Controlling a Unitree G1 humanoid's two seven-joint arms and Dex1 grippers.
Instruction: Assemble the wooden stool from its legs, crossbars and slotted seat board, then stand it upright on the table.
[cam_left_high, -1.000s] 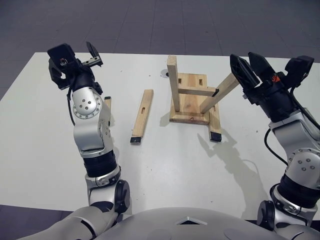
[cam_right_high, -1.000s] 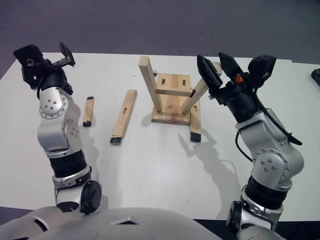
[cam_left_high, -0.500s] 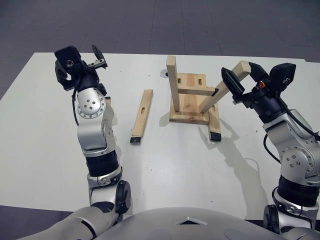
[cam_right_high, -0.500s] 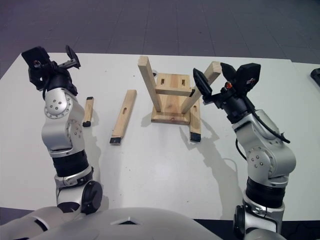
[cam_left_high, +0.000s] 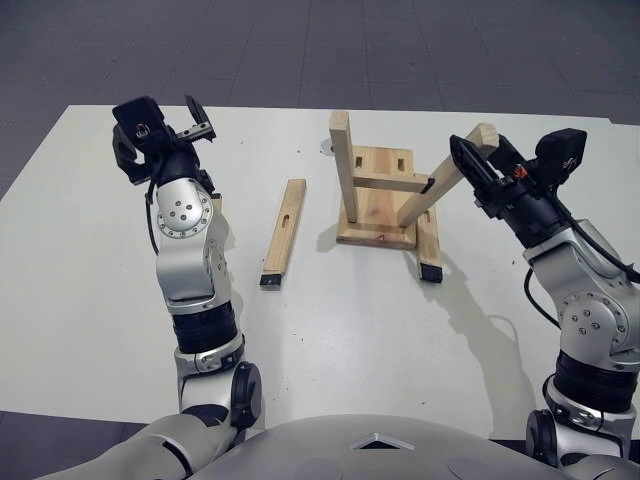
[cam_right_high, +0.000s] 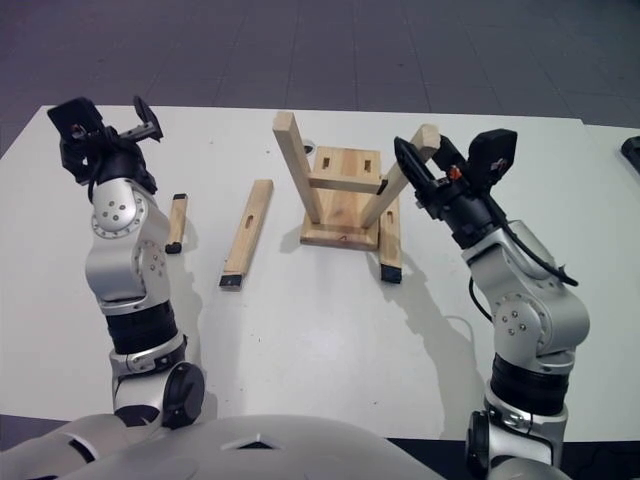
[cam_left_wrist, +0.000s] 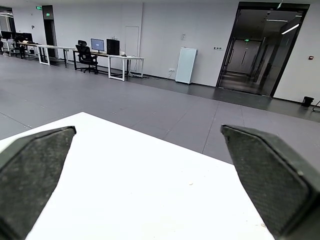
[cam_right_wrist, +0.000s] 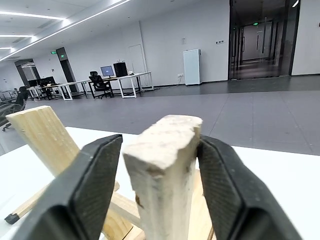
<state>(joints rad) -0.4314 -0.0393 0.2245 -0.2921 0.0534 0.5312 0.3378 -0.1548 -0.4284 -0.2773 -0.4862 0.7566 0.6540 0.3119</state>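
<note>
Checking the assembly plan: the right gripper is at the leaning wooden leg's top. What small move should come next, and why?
Probably close on the leaning light wooden leg, already seated in the square slotted seat board. The right gripper has its fingers around its top end, yet they are still closing.

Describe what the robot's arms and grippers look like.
Both arms, left arm and right arm, are silver rounded segments with black bands at the joints and round joint caps dotted with small holes. A thin black cable runs along each. The left gripper and right gripper are black, with broad wedge-shaped fingers with a finely textured surface; the right one carries a small orange mark.
</note>
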